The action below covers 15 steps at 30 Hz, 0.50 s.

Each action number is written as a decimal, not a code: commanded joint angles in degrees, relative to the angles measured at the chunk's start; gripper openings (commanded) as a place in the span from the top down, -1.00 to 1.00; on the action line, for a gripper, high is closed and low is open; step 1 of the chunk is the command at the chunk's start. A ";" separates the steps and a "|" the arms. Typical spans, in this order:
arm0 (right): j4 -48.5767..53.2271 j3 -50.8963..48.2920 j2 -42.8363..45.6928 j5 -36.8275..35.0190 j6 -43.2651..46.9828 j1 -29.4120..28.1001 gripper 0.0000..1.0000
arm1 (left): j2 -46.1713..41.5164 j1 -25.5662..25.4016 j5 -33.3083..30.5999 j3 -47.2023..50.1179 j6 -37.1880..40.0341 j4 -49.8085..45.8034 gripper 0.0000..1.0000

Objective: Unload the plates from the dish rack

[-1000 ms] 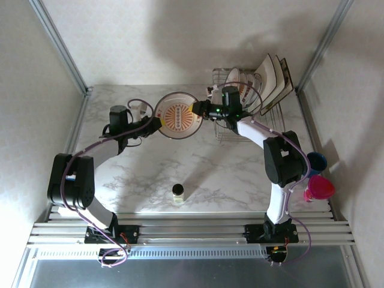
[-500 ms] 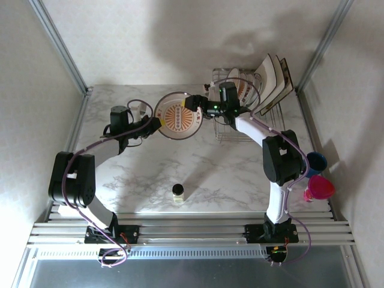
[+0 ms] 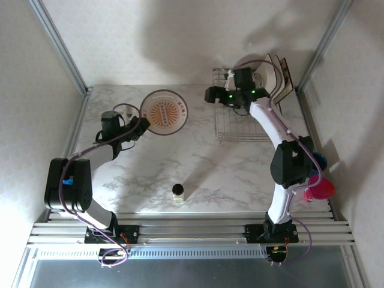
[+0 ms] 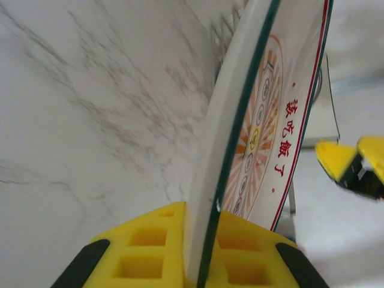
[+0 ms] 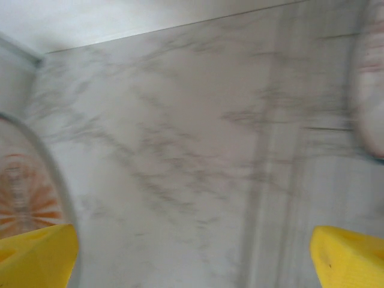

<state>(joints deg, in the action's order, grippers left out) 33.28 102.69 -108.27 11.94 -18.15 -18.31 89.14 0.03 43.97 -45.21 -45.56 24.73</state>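
The left gripper (image 3: 141,122), clamped on the rim of one round plate (image 3: 163,112), holds it over the table (image 3: 198,162), well clear of the dish rack (image 3: 240,129). The right gripper (image 3: 211,95), jaws wide and empty, hovers at the rack, where square plates (image 3: 277,73) (at least two) await unloading.

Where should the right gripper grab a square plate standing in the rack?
Probably the upper edge of a square plate, coming down from above with the open right gripper straddling its thin rim. The plates stand on edge in the dish rack, tilted toward its right end, so the top edge looks like the freest part.
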 commanded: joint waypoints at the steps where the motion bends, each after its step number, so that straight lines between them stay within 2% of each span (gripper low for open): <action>1: 18.25 4.73 3.11 -16.92 8.58 1.62 -0.98 | -4.34 1.84 -7.47 0.55 -3.66 6.29 1.00; 3: 23.95 5.20 3.86 -23.59 10.79 2.64 -0.98 | -5.01 2.54 -11.19 0.91 -4.96 7.17 1.00; 6: 28.21 2.64 6.49 -27.21 12.65 4.61 -0.98 | -4.67 3.37 -15.95 0.83 -7.64 8.80 1.00; 10: 29.81 -2.58 11.83 -27.25 13.73 7.24 -0.98 | -2.45 4.73 -19.84 0.74 -11.09 11.96 1.00; 15: 30.53 -8.86 17.07 -24.59 14.72 10.38 -0.98 | 1.99 6.87 -21.06 -0.55 -14.12 15.44 1.00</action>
<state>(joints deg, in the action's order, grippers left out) 60.82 96.31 -94.13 -12.27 -5.30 -9.08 89.19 5.74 25.80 -44.45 -56.36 33.45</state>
